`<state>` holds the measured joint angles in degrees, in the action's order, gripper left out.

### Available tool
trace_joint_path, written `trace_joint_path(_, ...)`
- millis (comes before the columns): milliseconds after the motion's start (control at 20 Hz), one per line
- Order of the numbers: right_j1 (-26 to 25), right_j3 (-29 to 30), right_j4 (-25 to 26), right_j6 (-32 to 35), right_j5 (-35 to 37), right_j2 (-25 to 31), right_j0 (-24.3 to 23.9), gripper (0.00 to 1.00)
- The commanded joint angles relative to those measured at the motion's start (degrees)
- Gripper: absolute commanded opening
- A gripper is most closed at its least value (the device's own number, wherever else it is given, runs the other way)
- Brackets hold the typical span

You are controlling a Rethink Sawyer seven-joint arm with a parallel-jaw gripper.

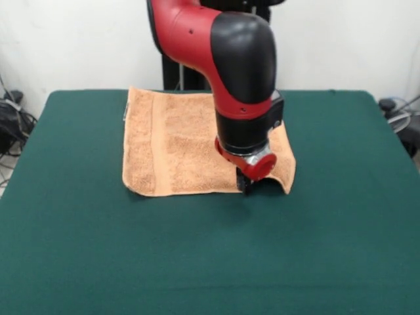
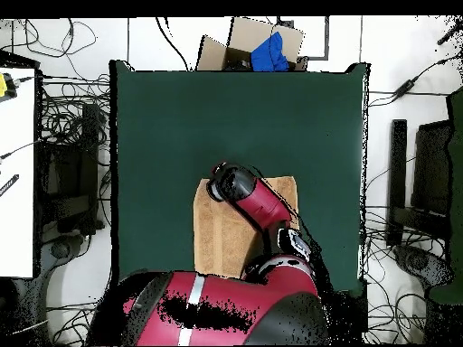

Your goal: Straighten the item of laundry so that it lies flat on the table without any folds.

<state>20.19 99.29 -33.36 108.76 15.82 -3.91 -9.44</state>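
an orange-tan terry hand towel lies on the far half of the green-covered bench, close to the robot's side and roughly centred across its width. most of it lies spread out, with a flat woven band running front to back near its left edge in the front view. its near edge curls slightly under at the left corner, and at the right side the cloth rises into a raised hump next to the arm, so it is not flat there.

the red and black arm comes down over the towel's right portion, hiding the cloth beneath it. the jaws sit low at the towel's near edge, just left of the raised hump, at or touching the cloth. the tip is dark and small, and i cannot tell whether the jaws are wide, narrow or pinching the towel.

from overhead the arm's wrist covers the towel's upper edge left of centre, and the towel shows beside and below it. a cardboard box with something blue in it sits beyond the bench's far edge.
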Motion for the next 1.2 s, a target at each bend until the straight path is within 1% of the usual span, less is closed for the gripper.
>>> trace_joint_path(50,-3.45,-1.23,7.58,5.25,-13.43,3.93,2.05,0.00)
trace_joint_path(200,-4.64,-5.30,11.00,4.56,-16.84,-1.25,5.04,0.00)
trace_joint_path(250,-4.90,-6.15,12.04,4.57,-17.74,-1.92,5.30,0.00)
trace_joint_path(350,-5.71,-8.45,14.57,3.58,-19.42,-3.04,5.25,0.00)
trace_joint_path(450,-6.54,-11.67,18.72,0.59,-20.21,-2.40,3.31,0.00)
trace_joint_path(550,-7.12,-14.93,23.32,-2.52,-19.10,-0.98,1.05,0.00)
trace_joint_path(750,-7.63,-20.00,29.04,-5.22,-11.75,2.05,-2.66,0.00)
trace_joint_path(850,-7.78,-22.33,31.38,-5.57,-8.45,2.67,-3.58,0.00)
trace_joint_path(950,-7.25,-23.97,32.52,-4.78,-5.07,1.56,-3.08,0.00)
trace_joint_path(1000,-6.60,-23.38,33.08,-3.70,-5.10,1.89,-3.00,0.00)
trace_joint_path(1050,-6.00,-23.68,33.53,-3.34,-3.28,1.36,-2.65,0.00)
trace_joint_path(1100,-5.27,-22.80,33.86,-1.98,-3.29,0.04,-1.27,0.00)
trace_joint_path(1150,-4.52,-23.08,34.00,-1.23,-1.21,-1.50,-0.19,0.00)
trace_joint_path(1200,-3.85,-22.22,34.29,-0.13,-0.98,-2.50,0.78,0.00)
